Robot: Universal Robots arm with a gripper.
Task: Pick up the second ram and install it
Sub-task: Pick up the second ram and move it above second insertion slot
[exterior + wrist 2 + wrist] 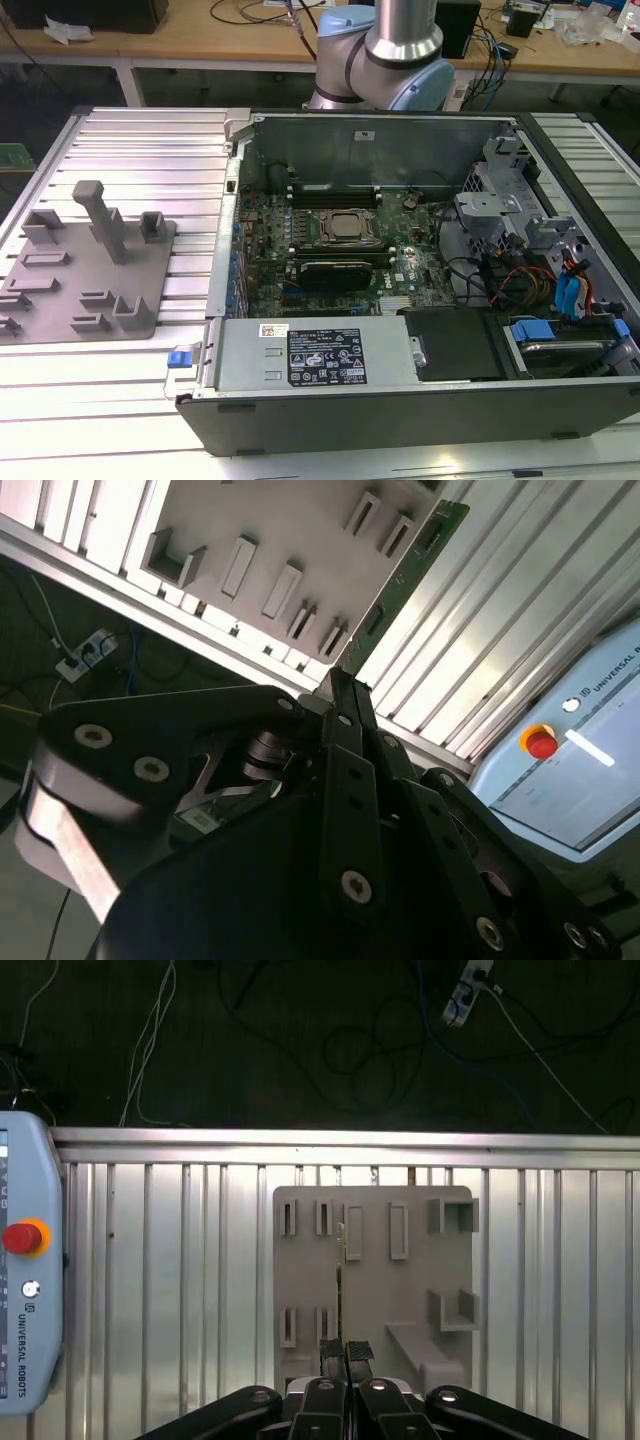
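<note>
Above the ribbed metal table (150,1260) and grey fixture plate (370,1295), my gripper (346,1350) clenches the second ram (405,580) by one end.

We see the tray (85,290) on the table (150,140) at the exterior view's lower left — the open computer box (300,400) sits right of it, with the arm (400,40) behind, top middle. In the first wrist view the second ram (340,1280), in the gripper (346,1350), hangs over the tray.
</note>
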